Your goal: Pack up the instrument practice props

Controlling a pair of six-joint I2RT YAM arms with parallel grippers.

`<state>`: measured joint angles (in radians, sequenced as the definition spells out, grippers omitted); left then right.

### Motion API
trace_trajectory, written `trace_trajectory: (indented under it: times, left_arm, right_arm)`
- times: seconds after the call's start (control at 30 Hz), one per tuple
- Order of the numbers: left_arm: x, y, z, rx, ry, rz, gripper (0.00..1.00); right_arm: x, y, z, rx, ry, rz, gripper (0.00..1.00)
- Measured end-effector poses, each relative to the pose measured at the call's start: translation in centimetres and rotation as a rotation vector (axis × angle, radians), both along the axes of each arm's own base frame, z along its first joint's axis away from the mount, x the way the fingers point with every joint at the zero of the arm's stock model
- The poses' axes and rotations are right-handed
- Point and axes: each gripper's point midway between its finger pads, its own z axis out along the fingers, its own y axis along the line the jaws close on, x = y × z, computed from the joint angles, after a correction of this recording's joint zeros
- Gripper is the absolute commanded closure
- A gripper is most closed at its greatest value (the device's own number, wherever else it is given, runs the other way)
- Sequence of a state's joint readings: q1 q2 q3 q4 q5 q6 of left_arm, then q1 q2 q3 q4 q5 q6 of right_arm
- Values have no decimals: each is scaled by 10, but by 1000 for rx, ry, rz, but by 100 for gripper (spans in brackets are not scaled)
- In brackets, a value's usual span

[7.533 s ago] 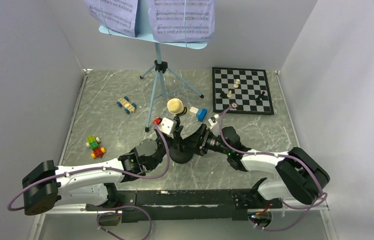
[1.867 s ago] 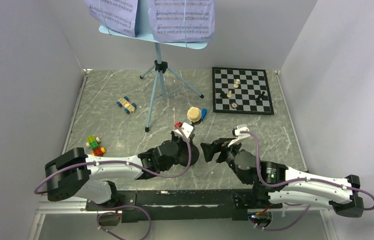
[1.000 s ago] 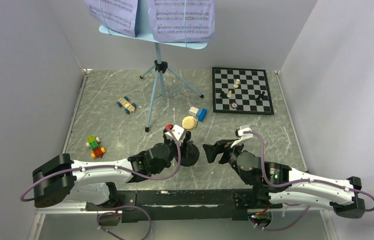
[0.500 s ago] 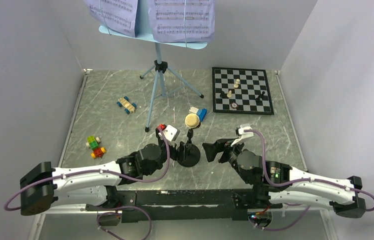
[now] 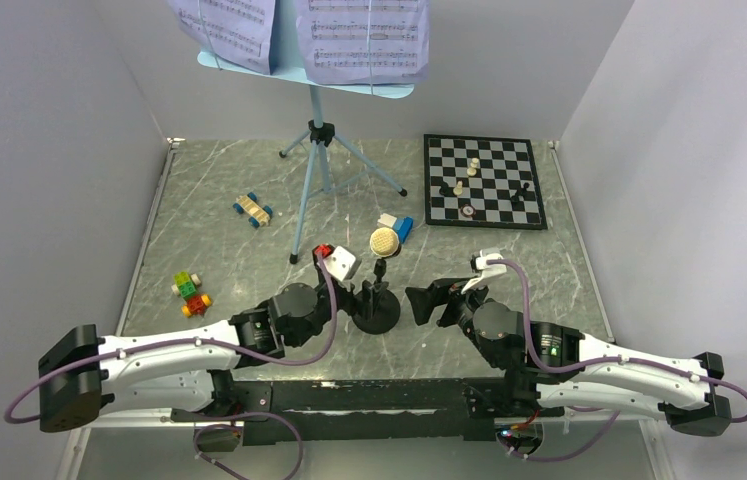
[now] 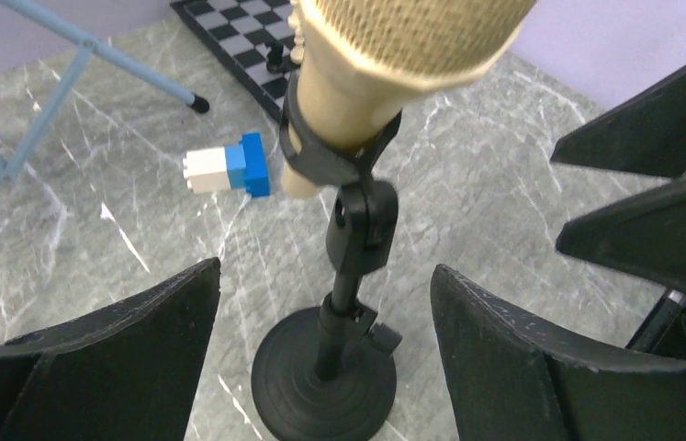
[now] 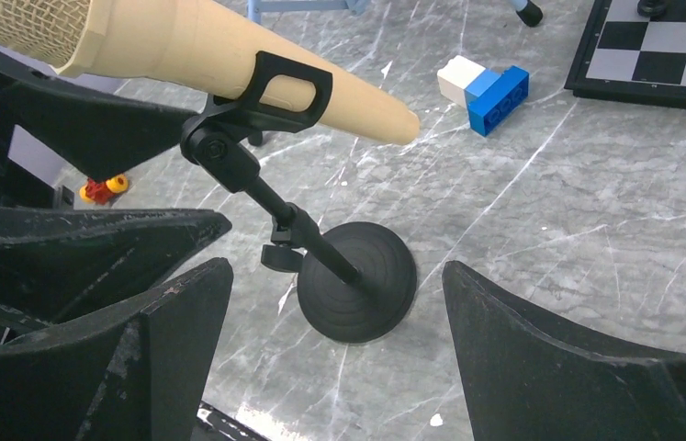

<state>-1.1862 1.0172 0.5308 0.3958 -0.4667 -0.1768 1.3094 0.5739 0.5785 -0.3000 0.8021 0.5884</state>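
- Left gripper (image 6: 323, 274) spread wide, empty — its fingers flank the mic stand (image 6: 325, 386), probably lining up a grasp.
- Right gripper (image 7: 337, 268) likewise wide open (nothing held), opposite it; the microphone (image 6: 385, 55) stays clipped atop, the stand upright between both arms.

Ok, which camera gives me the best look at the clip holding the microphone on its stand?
Right wrist: the clip is seen side-on, wrapped round the microphone, pivot clear. Left wrist shows it head-on, the microphone foreshortened above. In top external the microphone head mostly hides it.
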Motion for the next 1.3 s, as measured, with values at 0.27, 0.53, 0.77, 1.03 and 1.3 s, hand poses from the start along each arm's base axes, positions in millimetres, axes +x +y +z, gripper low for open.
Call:
trace_trajectory:
  times: [0.27,0.53,0.77,1.03,1.3]
  left_arm:
    - [5,-14,25,-22,-61,-18,24]
    - [11,-24,10,48,-74,-24,46]
    - [13,-27,-1,90,-79,-25,74]
    - [14,-26,-1,95,-86,-24,100]
    - [13,-24,-4,42,-102,-18,100]
  right_arm:
    - [0,-1,0,8,5,-2,10]
    - [0,3,-4,-14,10,5,12]
    - [-2,21,-12,-98,29,58,13]
    - [-3,24,-12,-116,19,87,13]
    - [0,23,8,-67,-48,86,9]
